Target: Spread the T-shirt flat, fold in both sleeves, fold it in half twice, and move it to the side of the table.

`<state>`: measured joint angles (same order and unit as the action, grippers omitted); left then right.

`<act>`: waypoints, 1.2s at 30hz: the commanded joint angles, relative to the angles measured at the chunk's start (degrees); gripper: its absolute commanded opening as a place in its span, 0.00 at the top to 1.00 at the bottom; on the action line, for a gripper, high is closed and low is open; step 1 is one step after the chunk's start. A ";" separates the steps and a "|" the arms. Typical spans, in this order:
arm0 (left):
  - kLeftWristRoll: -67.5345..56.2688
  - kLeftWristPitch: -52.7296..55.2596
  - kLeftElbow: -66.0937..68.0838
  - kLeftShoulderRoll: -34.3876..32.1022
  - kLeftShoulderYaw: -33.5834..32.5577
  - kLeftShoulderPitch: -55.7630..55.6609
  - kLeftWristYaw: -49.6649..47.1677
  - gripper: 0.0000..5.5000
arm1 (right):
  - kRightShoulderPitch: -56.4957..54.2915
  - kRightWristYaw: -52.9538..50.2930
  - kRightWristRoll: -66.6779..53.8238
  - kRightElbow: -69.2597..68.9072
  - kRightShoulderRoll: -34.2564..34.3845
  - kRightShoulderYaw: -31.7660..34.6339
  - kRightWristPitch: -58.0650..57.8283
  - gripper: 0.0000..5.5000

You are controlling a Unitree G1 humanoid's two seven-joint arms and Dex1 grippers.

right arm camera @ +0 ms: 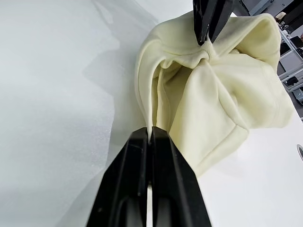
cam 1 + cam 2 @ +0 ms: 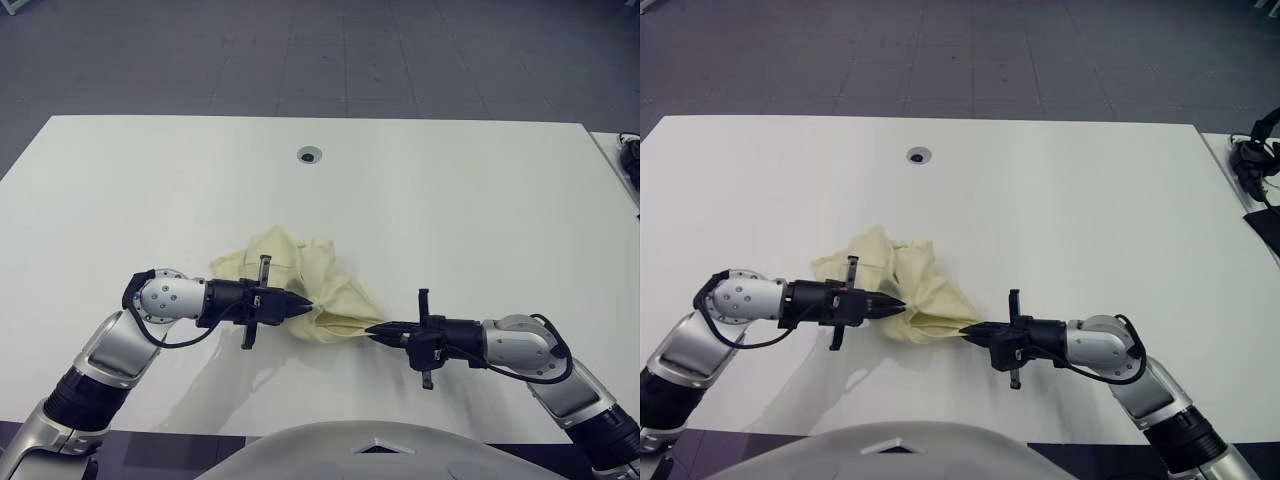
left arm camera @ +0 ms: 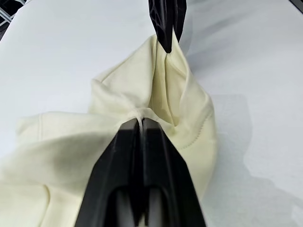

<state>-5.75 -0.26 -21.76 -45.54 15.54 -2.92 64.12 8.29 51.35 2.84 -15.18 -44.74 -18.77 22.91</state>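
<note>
A pale yellow T-shirt [image 2: 300, 272] lies crumpled in a heap on the white table [image 2: 460, 200], near its front middle. My left gripper [image 2: 308, 305] is shut on a fold at the heap's near middle. My right gripper [image 2: 372, 329] is shut on the cloth's near right corner, which is drawn out into a point. In the left wrist view the black fingers [image 3: 142, 124] pinch the fabric [image 3: 118, 99], with the right gripper's tip [image 3: 165, 42] beyond. In the right wrist view the fingers [image 1: 150, 135] clamp a hem edge of the T-shirt [image 1: 213, 94].
A round cable hole [image 2: 309, 154] sits in the table towards the far edge. Dark cables [image 2: 1245, 155] lie on a side surface at the far right. Bare tabletop stretches to the left, right and behind the shirt.
</note>
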 commanded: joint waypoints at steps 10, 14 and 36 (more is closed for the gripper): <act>-0.06 -0.48 -0.36 -0.42 -0.61 0.14 -0.79 1.00 | -0.21 -0.75 0.34 -0.25 0.28 0.47 0.35 1.00; -3.67 1.17 -2.48 -0.06 -3.48 0.11 -1.62 1.00 | -0.61 -1.10 -0.02 0.33 0.42 1.00 0.31 1.00; -14.03 14.76 0.26 6.71 -20.10 -23.75 -24.82 1.00 | -20.60 -4.01 -27.65 -0.06 1.20 22.91 -14.94 1.00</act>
<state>-21.76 12.81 -23.03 -39.15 -5.23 -21.44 41.65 -8.39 47.53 -23.88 -15.79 -42.51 2.10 10.02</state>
